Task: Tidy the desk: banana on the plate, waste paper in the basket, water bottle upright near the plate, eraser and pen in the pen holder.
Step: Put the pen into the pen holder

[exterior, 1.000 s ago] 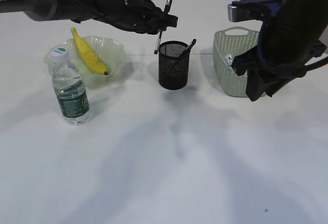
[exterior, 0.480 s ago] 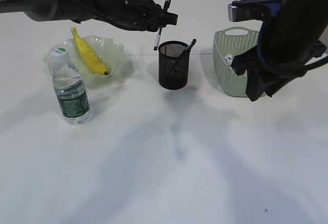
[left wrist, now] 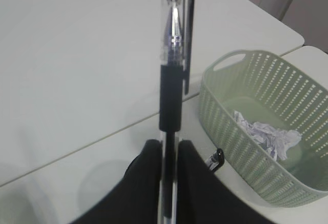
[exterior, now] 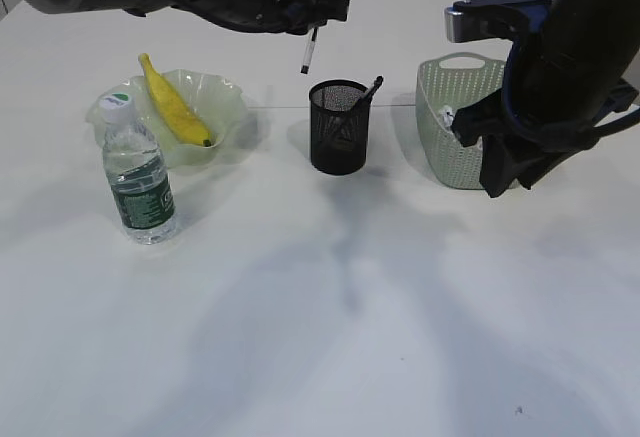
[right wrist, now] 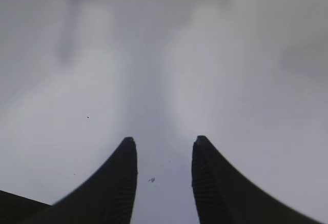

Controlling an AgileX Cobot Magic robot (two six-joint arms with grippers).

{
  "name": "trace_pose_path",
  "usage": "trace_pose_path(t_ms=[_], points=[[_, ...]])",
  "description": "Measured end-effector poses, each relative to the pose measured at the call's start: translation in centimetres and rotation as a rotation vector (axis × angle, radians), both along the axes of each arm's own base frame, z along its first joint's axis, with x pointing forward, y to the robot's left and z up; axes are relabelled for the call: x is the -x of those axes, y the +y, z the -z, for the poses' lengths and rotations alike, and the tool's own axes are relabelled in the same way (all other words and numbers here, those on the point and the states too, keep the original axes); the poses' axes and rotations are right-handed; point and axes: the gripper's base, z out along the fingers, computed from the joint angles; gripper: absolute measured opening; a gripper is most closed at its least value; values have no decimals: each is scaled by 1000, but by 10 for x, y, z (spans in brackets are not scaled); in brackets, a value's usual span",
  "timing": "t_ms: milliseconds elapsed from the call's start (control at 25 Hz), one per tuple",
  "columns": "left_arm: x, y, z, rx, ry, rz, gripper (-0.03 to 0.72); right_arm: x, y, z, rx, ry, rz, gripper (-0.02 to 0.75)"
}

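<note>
The left gripper (left wrist: 165, 155) is pinched on the pen (left wrist: 172, 70), its two dark fingers (left wrist: 146, 183) pressed against the lower barrel so that the clear upper part and the black clip stand out beyond them. In the exterior view the pen (exterior: 315, 32) hangs nearly upright in the air, above and slightly left of the mesh pen holder (exterior: 337, 127), well clear of its rim. A pen like this looks light and stiff, with a smooth plastic barrel that could slip or swing in a narrow pinch; the dark grip sleeve, seemingly rubbery, sits just beyond the fingers and would likely give a surer hold. Something thin and dark already leans in the holder, though the view is too coarse to say what it is.

The right gripper (right wrist: 163, 175) has its jaws spread with nothing between them, hovering over bare table (right wrist: 230, 55) beside the basket (exterior: 462, 127), where crumpled waste paper (left wrist: 266, 134) lies. The banana (exterior: 172, 102) rests on the plate (exterior: 230, 97), and the water bottle (exterior: 138, 172) stands upright just beside it
</note>
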Motion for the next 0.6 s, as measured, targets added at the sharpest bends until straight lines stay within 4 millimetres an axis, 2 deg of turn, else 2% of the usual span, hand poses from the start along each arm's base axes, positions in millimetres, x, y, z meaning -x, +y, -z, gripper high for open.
trace_pose_path(t_ms=[320, 600], points=[[10, 3, -14, -23, 13, 32, 40, 0, 0, 0, 0, 0, 0, 272], [39, 21, -15, -37, 15, 5, 40, 0, 0, 0, 0, 0, 0, 273]])
